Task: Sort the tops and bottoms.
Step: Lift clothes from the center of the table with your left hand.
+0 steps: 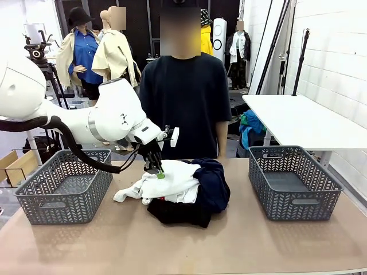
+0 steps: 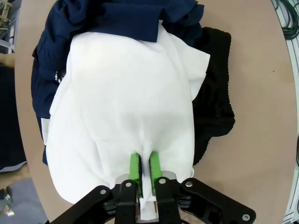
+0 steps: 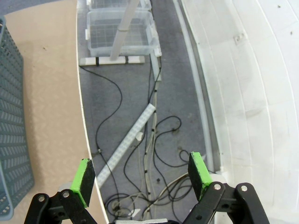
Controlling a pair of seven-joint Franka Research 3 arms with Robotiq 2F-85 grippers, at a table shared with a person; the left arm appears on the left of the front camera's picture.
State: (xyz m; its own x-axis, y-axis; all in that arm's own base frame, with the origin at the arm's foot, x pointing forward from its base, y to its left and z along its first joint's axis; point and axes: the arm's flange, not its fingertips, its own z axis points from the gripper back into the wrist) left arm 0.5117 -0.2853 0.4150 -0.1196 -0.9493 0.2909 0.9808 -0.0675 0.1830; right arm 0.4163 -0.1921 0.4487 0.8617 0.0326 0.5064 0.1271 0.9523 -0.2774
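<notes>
White left arm, black cable, black left pincer, green pads

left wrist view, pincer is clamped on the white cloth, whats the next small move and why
Probably a short lift straight up. The left pincer has its green pads closed on a fold of the soft white cloth top, which lies draped over the navy blue cloth garment and the black cloth garment; raising it should peel it off them.

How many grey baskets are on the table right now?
2. The left basket stands at the left end of the table, the right basket at its right end, the clothes pile between them. The pile looks too low to hide a third.
</notes>
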